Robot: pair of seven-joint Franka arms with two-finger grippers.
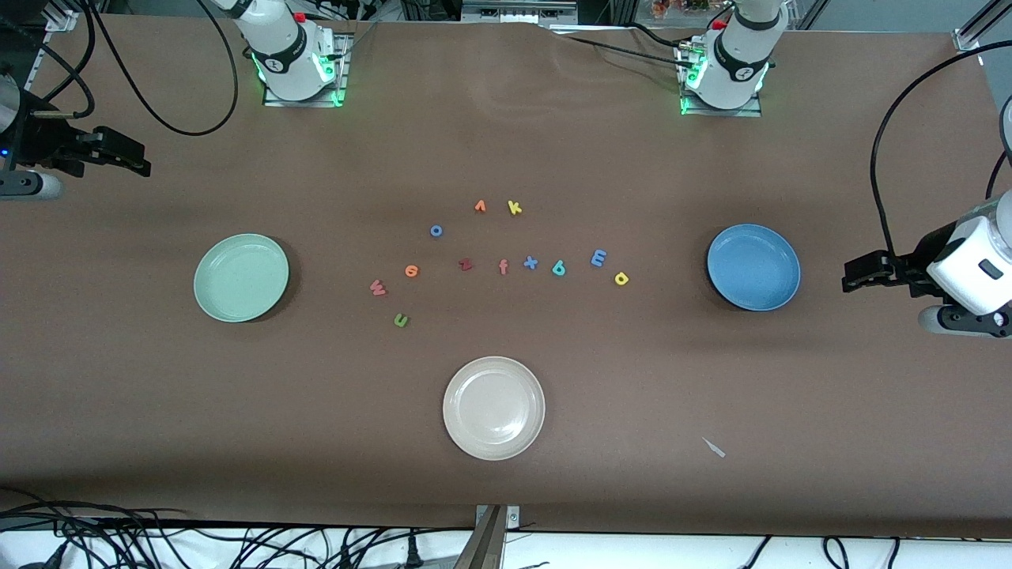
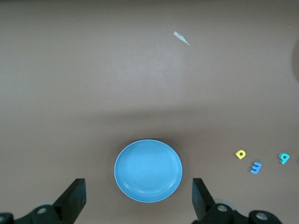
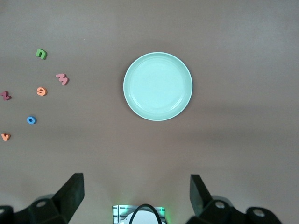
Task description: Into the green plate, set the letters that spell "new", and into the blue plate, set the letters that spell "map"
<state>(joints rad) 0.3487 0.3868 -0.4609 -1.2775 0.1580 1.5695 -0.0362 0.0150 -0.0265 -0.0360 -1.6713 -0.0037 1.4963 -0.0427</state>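
Note:
Green "n" (image 1: pixel 401 320), orange "e" (image 1: pixel 411 271) and pinkish "w" (image 1: pixel 378 288) lie on the table beside the green plate (image 1: pixel 241 277). Blue "m" (image 1: pixel 599 258), a teal loop letter (image 1: pixel 559 269) and a yellow loop letter (image 1: pixel 621 278) lie beside the blue plate (image 1: pixel 753 267). Both plates hold nothing. My left gripper (image 1: pixel 847 276) hangs open over the left arm's end of the table, apart from the blue plate (image 2: pixel 148 163). My right gripper (image 1: pixel 138 158) hangs open over the right arm's end, apart from the green plate (image 3: pixel 158 86).
A cream-white plate (image 1: pixel 493 408) sits nearest the front camera. Other letters lie in the middle: red "z" (image 1: pixel 466 265), "f" (image 1: pixel 503 267), blue "x" (image 1: pixel 530 262), blue "o" (image 1: pixel 436 231), orange "v" (image 1: pixel 480 207), yellow "k" (image 1: pixel 515 208). A white scrap (image 1: pixel 714 447) lies near the front edge.

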